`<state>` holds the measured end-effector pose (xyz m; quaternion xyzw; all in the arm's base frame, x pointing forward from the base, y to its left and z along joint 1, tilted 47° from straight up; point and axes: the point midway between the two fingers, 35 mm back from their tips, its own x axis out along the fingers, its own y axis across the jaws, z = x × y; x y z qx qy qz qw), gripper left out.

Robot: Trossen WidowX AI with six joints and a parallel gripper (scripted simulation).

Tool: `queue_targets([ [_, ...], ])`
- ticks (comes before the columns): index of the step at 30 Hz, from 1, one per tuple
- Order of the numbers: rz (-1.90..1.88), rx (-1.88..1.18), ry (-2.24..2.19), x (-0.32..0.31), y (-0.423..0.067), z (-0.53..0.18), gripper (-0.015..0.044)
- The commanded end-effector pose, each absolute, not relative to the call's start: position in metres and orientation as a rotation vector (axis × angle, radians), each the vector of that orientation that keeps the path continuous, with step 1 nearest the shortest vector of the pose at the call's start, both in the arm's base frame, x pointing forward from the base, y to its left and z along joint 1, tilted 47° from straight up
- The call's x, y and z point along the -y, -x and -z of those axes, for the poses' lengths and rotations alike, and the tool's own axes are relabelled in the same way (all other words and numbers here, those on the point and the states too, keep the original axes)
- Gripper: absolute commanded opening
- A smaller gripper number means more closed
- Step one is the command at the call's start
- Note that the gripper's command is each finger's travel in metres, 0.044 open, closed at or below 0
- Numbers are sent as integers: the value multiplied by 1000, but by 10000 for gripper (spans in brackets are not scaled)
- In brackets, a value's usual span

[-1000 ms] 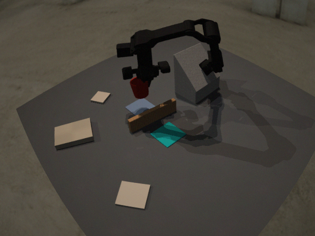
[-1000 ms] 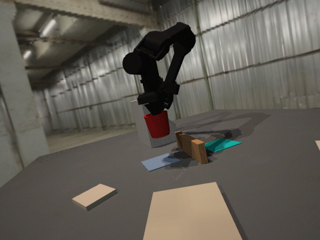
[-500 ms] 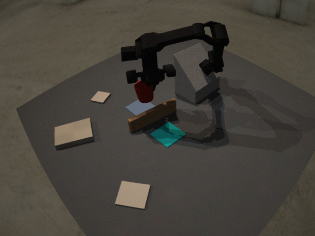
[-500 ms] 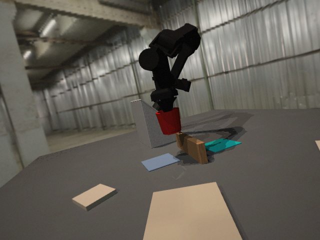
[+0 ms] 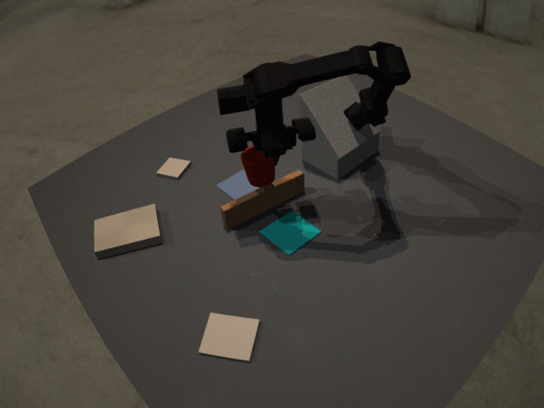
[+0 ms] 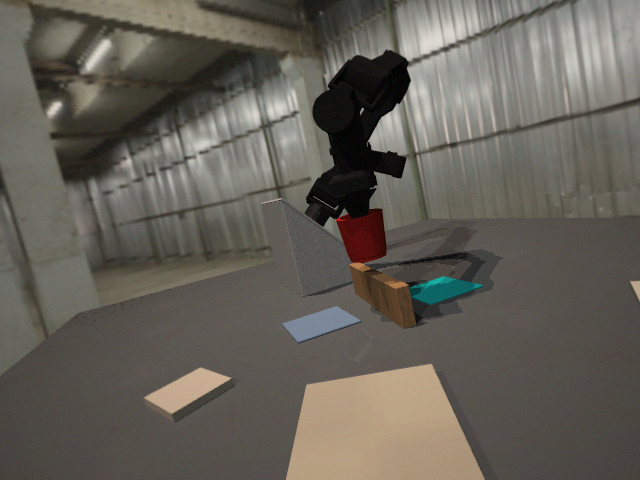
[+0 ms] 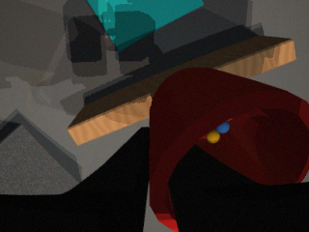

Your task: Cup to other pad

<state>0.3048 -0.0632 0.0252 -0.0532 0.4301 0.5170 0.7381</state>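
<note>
Cup [image 5: 257,167] red, rigid, likely light; we grip it at rim wall, hand [image 5: 263,154] clamped on it. Hangs upright above wooden bar [image 5: 263,200], between blue pad [image 5: 235,183] and teal pad [image 5: 290,231]. Marbles [image 7: 218,131] loose inside; tilt risks spill.

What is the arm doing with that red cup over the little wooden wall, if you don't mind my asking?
The black arm's tool is shut on the rim of a red cup and holds it in the air, roughly above the wooden barrier. The pale blue pad lies on one side of the barrier, the teal pad on the other. The cup sits close to upright, and two marbles, one yellow and one blue, show inside it in the wrist view.
</note>
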Motion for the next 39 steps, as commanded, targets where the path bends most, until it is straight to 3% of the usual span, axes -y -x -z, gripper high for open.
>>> queue_targets([
  [1, -1133, -943, 109, 54, -307, -36, 0],
  [39, -1135, -940, 106, -10, -326, -104, 0],
])
